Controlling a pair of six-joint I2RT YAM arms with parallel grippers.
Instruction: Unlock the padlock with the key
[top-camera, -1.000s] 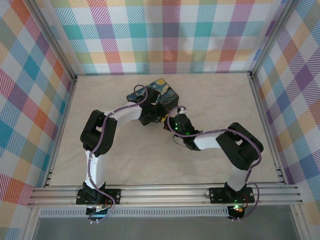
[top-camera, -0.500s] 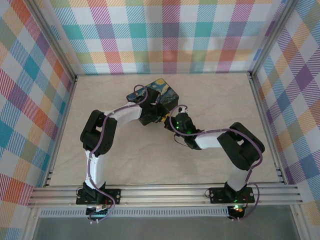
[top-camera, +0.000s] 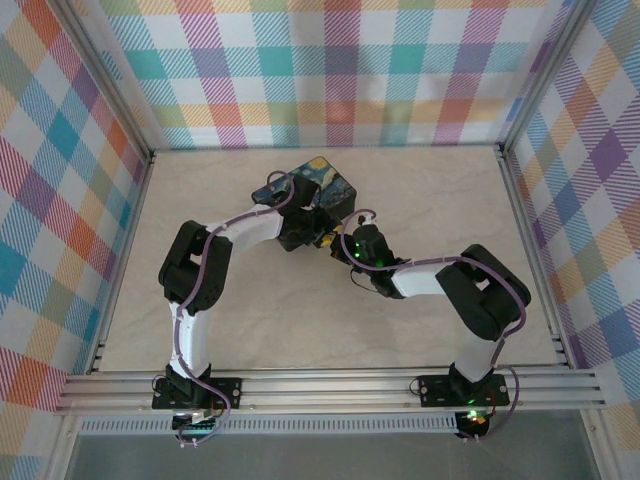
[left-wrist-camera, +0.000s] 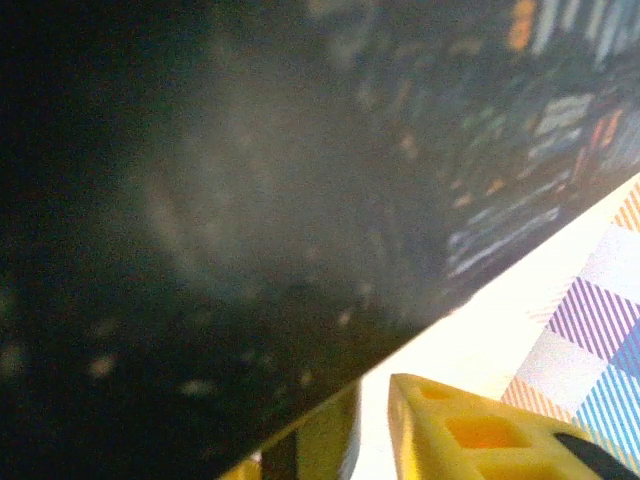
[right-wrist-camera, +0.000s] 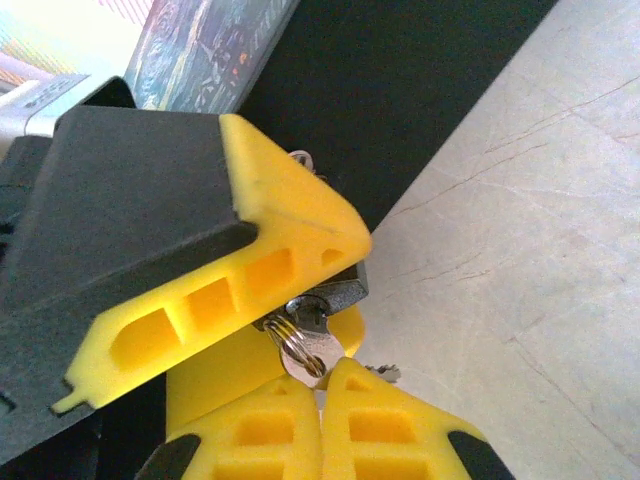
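- the right gripper (right-wrist-camera: 322, 378) is closed: its two yellow pads meet tip to tip and pinch the head of the key (right-wrist-camera: 312, 350).
- the key pokes up out of those pads, and a small wire ring (right-wrist-camera: 290, 340) hangs through its head.
- the padlock (right-wrist-camera: 346, 288) sits right at the far end of the key, touching it; only a small dark and silvery corner of it shows.
- that corner is tucked under the tip of one yellow finger (right-wrist-camera: 270, 250) of the left gripper (top-camera: 321, 238), with a second yellow piece just below it.
- whether the left gripper is clamping the padlock or is loose around it, i cannot tell; its own camera is pressed up against something dark and blurred, with one yellow finger (left-wrist-camera: 460, 435) at the bottom edge.
- from above, the two grippers meet nose to nose near the middle of the table (top-camera: 430, 200), the right gripper (top-camera: 338, 248) just beside the left one.
- key and padlock are too small to make out from above; they lie where the two grippers meet.
- the tin (top-camera: 318, 180) lies just beyond that meeting point, touching or very near the left gripper; its painted side (right-wrist-camera: 200, 50) rises behind the fingers in the right wrist view.
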